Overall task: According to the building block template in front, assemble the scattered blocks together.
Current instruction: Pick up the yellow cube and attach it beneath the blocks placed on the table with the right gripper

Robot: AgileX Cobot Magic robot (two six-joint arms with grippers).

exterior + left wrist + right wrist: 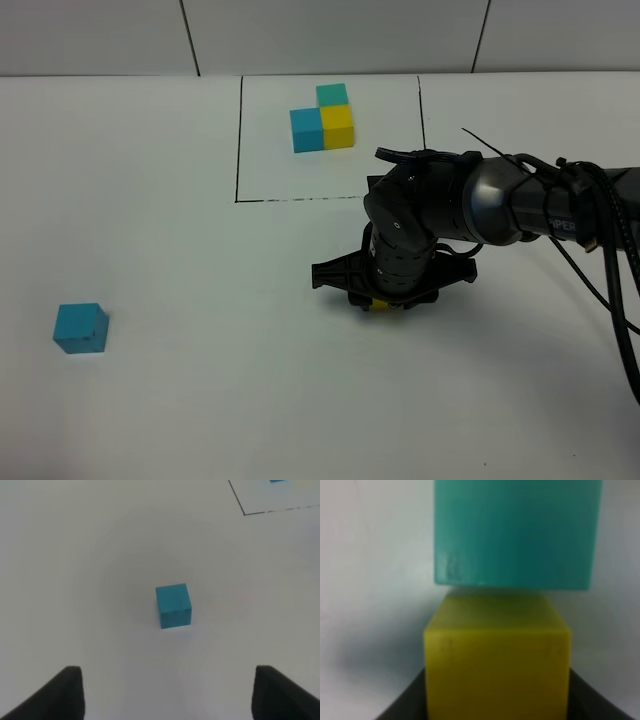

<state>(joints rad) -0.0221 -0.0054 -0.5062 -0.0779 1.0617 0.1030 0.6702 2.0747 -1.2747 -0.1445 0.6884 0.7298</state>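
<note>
- The right end effector [384,298] is closed around the yellow cube, low over the middle of the counter [200,400]. It clamps the cube between its fingers, one on each side
- The yellow cube touches the teal cube [517,532], which lies just beyond it. Their sides do not look quite lined up
- The left end effector [167,680] is wide open and holds nothing. It hangs above the blue cube [173,605], which sits alone near the left of the counter, well apart from the other two
- Risk: the teal cube is loose, so more pushing could slide or turn it and leave a crooked joint
- Risk: if the fingers let go of the yellow cube unevenly, it may turn away from the teal one
- Risk: the blue cube sits slightly turned to the open jaws, so a careless close could knock it aside or pinch it by its corners
- Risk: the blue cube must go beside the yellow one, where the right arm now crowds the spot, so the arms could collide
- Risk: on the wrong side of the yellow cube, the blue one would mirror the template [322,120]
- No real container is in view. The black frame [238,150] drawn at the far side of the counter encloses only the template of three joined cubes, and the loose cubes all lie outside it
</note>
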